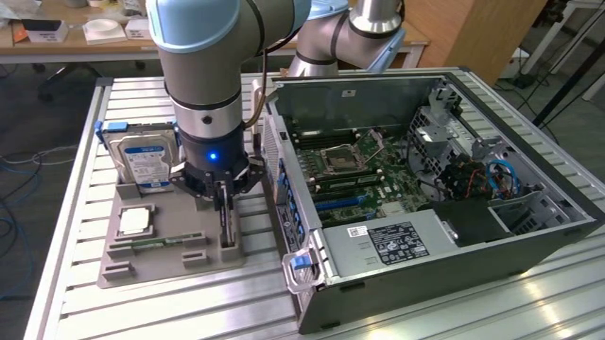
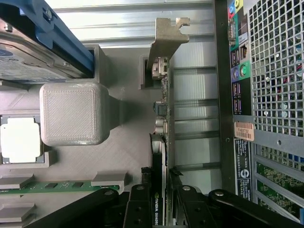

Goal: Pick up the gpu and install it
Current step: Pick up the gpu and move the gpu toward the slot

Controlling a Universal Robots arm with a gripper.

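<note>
Gripper [image 1: 225, 205] sits low over our gpu [image 2: 158, 161]; it clamps the card. It stands on edge in the gray holder tray [image 1: 151, 269], beside the open computer case [image 1: 444, 276].

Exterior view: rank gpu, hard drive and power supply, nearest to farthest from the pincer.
1. gpu, upright in the tray, at the pincer.
2. hard drive, toward the exterior view's left.
3. power supply, in the case, the exterior view's right.
</note>
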